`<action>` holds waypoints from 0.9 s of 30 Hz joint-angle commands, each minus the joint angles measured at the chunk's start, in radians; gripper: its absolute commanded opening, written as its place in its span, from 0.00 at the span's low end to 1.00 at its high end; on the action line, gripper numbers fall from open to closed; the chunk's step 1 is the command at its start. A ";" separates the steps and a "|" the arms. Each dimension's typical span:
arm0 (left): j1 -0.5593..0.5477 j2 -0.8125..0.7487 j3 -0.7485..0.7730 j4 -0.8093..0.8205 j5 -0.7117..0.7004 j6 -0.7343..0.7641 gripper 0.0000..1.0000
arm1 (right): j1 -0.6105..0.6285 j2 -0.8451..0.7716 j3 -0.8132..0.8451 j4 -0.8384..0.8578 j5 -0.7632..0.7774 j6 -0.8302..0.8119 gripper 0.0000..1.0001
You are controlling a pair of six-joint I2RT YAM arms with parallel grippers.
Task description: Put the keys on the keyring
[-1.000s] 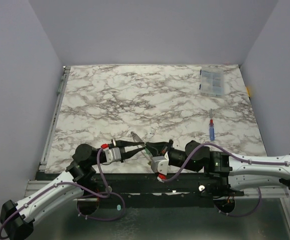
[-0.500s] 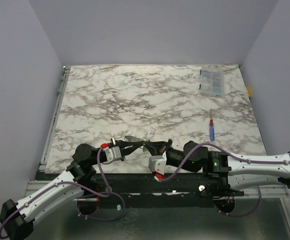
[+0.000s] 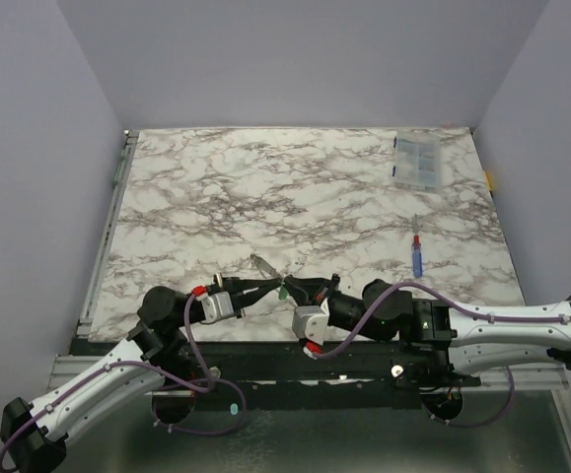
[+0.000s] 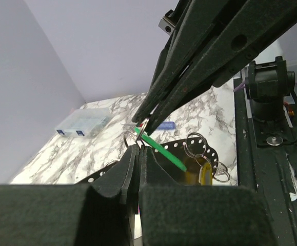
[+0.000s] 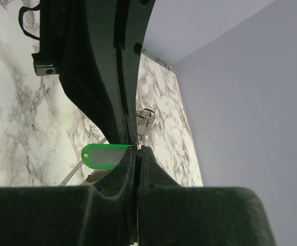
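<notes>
Both grippers meet tip to tip just above the table's near edge. My left gripper (image 3: 271, 287) (image 4: 138, 148) and my right gripper (image 3: 287, 290) (image 5: 137, 148) are each shut on the small metal ring (image 4: 132, 137) of the green key (image 3: 281, 293) (image 4: 161, 148) (image 5: 106, 155). That key's flat green-rimmed body sticks out beyond the fingers. Behind them in the left wrist view lies the keyring (image 4: 175, 154), a dark looped band with small holes. It carries several metal rings and the pale yellow key (image 4: 198, 174). It shows as a grey strip in the top view.
A clear plastic box (image 3: 417, 163) (image 4: 82, 123) sits at the far right corner. A blue stick with a red tip (image 3: 416, 256) lies at the right side. The black base rail (image 3: 265, 355) runs just behind both wrists.
My left gripper has gone from slightly open to shut on the green key's ring. The keyring dipped and came back up. The right gripper has stayed shut.
</notes>
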 commanded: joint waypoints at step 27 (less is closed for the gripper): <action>-0.008 -0.129 -0.018 0.024 0.009 0.032 0.20 | 0.002 -0.041 0.029 0.058 0.092 0.073 0.01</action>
